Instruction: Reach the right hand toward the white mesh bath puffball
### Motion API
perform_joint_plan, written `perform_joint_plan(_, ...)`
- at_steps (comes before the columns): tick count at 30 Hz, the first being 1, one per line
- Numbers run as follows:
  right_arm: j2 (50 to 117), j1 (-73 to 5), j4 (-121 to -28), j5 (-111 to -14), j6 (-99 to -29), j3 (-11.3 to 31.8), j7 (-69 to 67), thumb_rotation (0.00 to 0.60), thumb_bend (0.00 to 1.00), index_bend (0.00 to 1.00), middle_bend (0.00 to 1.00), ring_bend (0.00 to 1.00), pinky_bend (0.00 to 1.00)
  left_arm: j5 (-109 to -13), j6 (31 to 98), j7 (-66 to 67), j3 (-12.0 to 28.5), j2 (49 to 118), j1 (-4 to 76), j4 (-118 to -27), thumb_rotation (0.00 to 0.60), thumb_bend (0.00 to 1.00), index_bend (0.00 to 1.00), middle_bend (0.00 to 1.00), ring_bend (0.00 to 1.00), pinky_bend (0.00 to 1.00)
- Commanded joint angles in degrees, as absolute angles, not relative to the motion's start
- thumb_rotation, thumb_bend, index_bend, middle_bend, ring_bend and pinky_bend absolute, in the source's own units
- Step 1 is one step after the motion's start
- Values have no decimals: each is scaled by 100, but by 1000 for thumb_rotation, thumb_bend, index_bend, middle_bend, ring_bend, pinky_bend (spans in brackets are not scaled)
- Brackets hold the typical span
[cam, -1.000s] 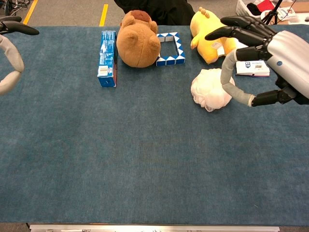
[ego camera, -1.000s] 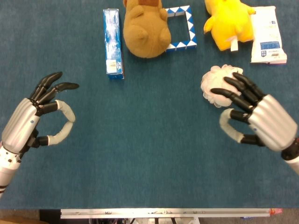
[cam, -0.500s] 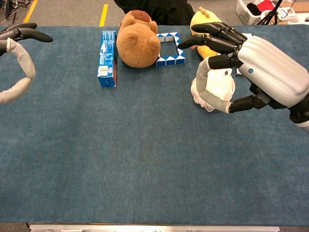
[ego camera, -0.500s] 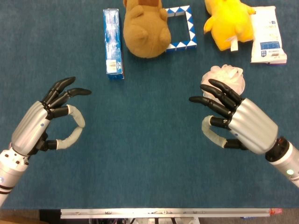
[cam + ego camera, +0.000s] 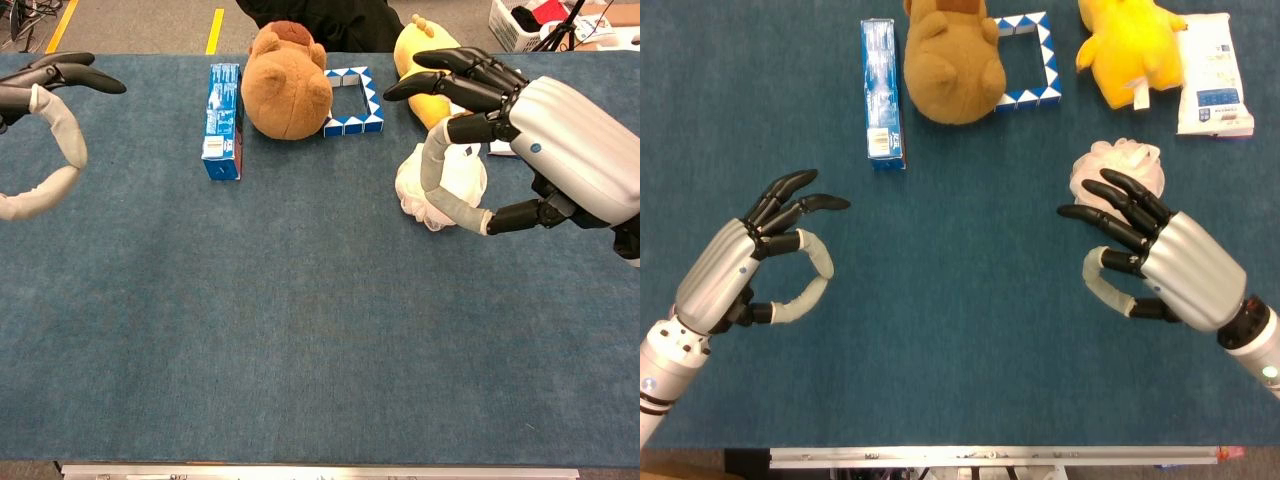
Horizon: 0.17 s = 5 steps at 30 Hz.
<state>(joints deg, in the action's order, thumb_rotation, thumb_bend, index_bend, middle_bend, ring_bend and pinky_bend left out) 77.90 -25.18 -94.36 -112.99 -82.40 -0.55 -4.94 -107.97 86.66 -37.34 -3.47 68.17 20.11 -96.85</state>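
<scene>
Item: your right hand (image 5: 1160,262), fingers spread wide and holding nothing, hung partly over the white mesh bath puffball (image 5: 1120,163), which lay below the yellow plush (image 5: 1128,45). You needed to carry the palm forward over it. The chest view showed the thumb (image 5: 440,185) crossing its front; the head view showed the fingers overlapping its lower part.
</scene>
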Motion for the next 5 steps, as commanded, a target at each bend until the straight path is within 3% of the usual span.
perform_joint_plan(1,7791,-2521,-9422,-11290,-8258,-68,-504,600,398,643,203,0,0,-10794,8671,-3727,-356,6824,2027,-9687,600,456,769,207,0,0)
perform_joint_plan(5,7795,-2531,-9397,-11267,-8284,-82,-529,600,397,643,204,0,0,-10786,8680,-3717,-373,6835,2051,-9690,600,456,769,207,0,0)
